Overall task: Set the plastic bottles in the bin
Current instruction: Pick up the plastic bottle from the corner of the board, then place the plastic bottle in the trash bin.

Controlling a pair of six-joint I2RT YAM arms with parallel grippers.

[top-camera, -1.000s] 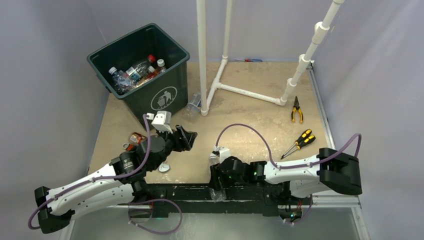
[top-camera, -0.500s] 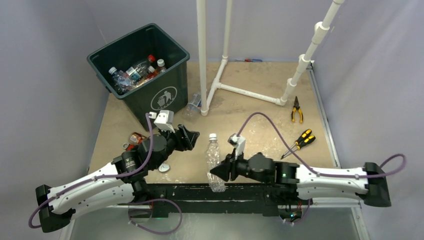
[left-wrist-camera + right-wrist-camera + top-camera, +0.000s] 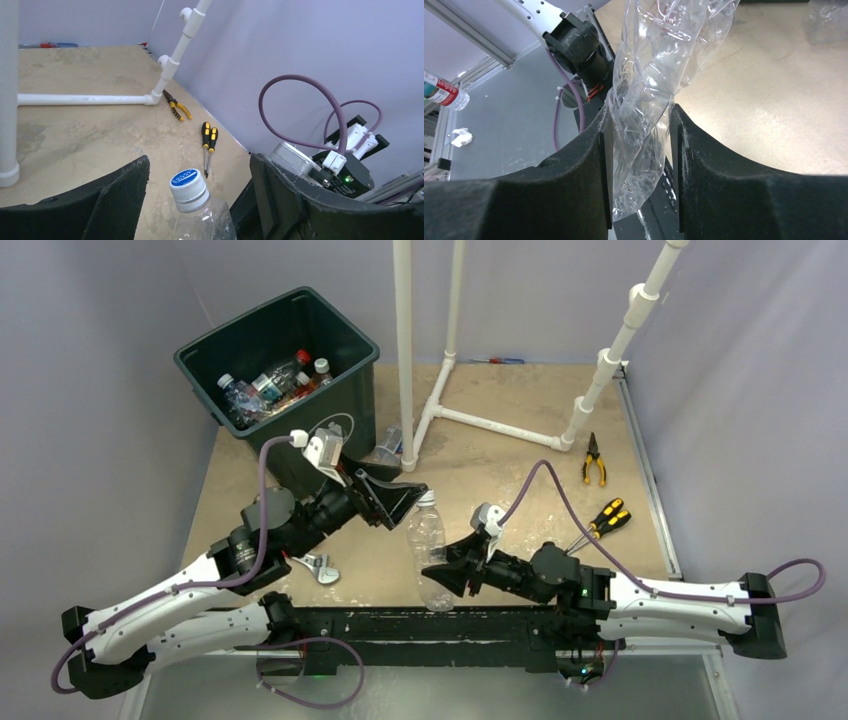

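Note:
A clear, crumpled plastic bottle (image 3: 427, 552) with a white cap (image 3: 188, 184) stands upright above the table's near middle. My right gripper (image 3: 450, 575) is shut on its lower body (image 3: 644, 125), which is squeezed between the pads. My left gripper (image 3: 405, 496) is open, one finger (image 3: 120, 200) on each side of the cap, not touching it. The dark green bin (image 3: 300, 435) stands at the far left with several bottles (image 3: 270, 385) inside. Another clear bottle (image 3: 388, 445) lies beside the bin at the foot of a pipe.
A white PVC pipe frame (image 3: 440, 410) rises from the table's far middle. Yellow-handled pliers (image 3: 594, 462) and two screwdrivers (image 3: 600, 522) lie at the right. A wrench (image 3: 318, 568) lies under my left arm. A red-labelled bottle (image 3: 444, 92) lies off the table.
My right gripper shut on the bottle at the near edge and lifted it upright. My left gripper swung right to the cap and opened wider.

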